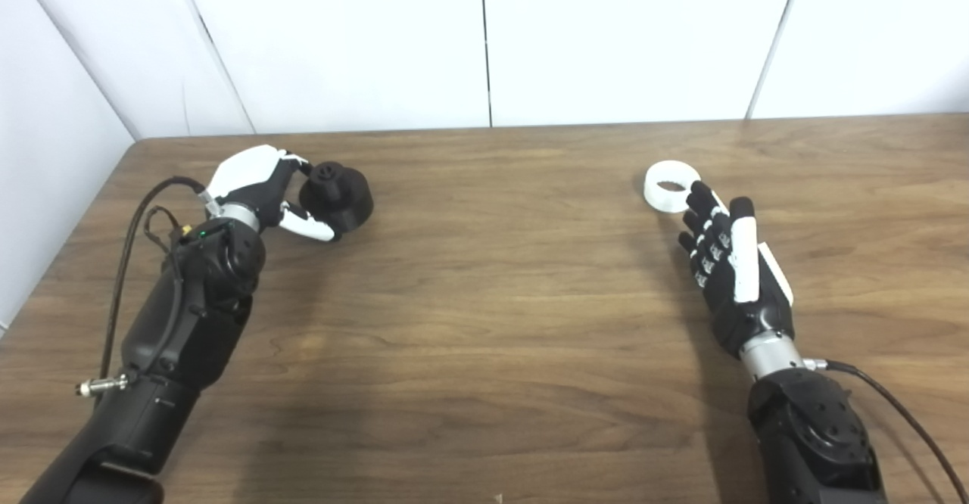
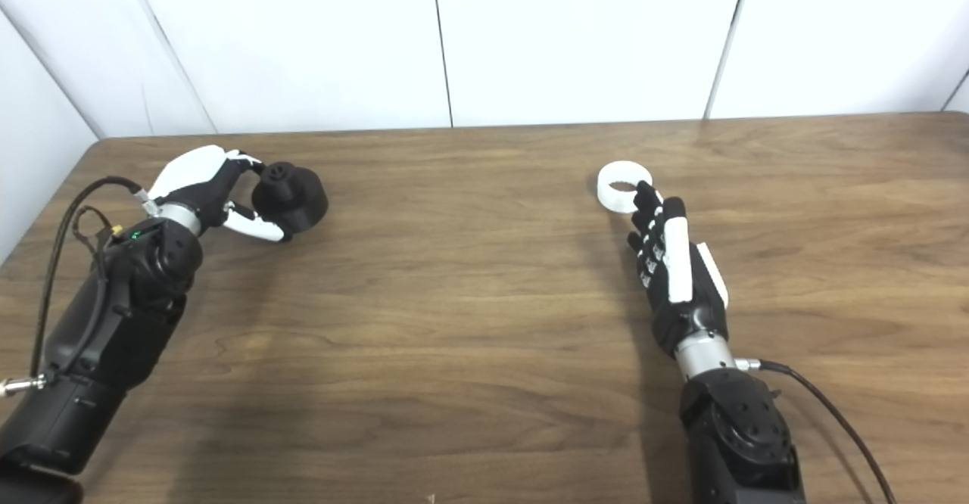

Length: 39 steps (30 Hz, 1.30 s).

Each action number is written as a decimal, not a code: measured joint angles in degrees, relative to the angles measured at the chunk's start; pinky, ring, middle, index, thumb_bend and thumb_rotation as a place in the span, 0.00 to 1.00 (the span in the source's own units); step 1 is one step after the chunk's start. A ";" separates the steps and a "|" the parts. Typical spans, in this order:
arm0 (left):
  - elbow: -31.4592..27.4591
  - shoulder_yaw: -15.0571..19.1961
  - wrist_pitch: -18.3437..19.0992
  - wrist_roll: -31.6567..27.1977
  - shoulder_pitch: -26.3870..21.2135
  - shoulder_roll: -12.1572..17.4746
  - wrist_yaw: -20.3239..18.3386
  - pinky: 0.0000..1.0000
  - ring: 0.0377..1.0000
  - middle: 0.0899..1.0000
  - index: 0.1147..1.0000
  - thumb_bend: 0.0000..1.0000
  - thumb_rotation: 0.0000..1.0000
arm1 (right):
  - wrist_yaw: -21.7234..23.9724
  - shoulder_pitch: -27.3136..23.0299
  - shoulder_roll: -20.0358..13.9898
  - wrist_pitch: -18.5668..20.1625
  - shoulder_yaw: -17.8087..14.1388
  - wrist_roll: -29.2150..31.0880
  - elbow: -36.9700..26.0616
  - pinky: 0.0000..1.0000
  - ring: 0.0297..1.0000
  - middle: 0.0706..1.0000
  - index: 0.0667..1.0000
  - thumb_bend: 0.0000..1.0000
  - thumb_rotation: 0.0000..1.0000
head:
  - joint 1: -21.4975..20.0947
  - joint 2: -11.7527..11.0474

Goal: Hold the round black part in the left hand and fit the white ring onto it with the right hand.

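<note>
The round black part (image 1: 338,195) with a small knob on top rests on the wooden table (image 1: 492,277) at the far left. My left hand (image 1: 261,186) is right beside it on its left, with the fingers at the part's far left side and the thumb along its near edge. The hand is spread around the part, and no firm grip shows. The white ring (image 1: 669,185) lies flat on the table at the far right. My right hand (image 1: 727,262) is open and stretched flat just in front of the ring, with its fingertips (image 1: 700,195) at the ring's near edge.
White wall panels (image 1: 484,35) stand right behind the table's far edge. A white wall also runs along the left side. Cables (image 1: 121,262) hang from both forearms. Bare wood lies between the two hands.
</note>
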 measured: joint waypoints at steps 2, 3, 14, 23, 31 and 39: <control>0.00 -0.10 0.00 -0.01 0.00 0.00 0.16 1.00 1.00 0.98 0.79 1.00 0.26 | 0.00 0.02 -0.06 0.00 0.01 -0.08 0.00 1.00 1.00 0.98 0.96 0.72 1.00 | 0.00 0.00; 0.00 -0.13 0.00 -0.10 0.00 0.00 0.21 1.00 1.00 0.98 0.79 0.99 0.26 | 0.00 0.04 -0.08 0.00 0.01 -0.08 0.00 1.00 1.00 0.98 0.96 0.72 1.00 | 0.09 0.00; 0.00 -0.30 0.00 -0.52 0.01 -0.02 0.40 1.00 1.00 0.98 0.81 0.98 0.25 | 0.00 0.21 -0.25 0.35 0.09 -0.39 -0.01 1.00 1.00 0.98 0.96 0.73 1.00 | 0.00 0.09; 0.01 -0.31 0.07 -0.33 0.01 -0.95 0.38 1.00 1.00 0.99 0.83 0.99 0.23 | 0.00 0.27 -0.36 0.95 0.01 -0.41 -0.15 1.00 1.00 0.97 0.95 0.73 1.00 | -0.18 0.09; 0.02 -0.32 0.05 -0.69 0.01 -1.02 0.41 1.00 1.00 0.99 0.82 0.94 0.22 | 0.00 0.27 -0.74 0.97 0.01 -0.41 -0.19 1.00 1.00 0.98 0.95 0.73 1.00 | -0.26 0.18; 0.05 -0.38 -0.06 -1.12 0.00 -1.01 1.12 1.00 1.00 0.98 0.77 0.90 0.19 | 0.01 0.27 -0.91 1.15 0.04 -0.41 -0.53 1.00 1.00 0.98 0.95 0.73 1.00 | -0.18 0.18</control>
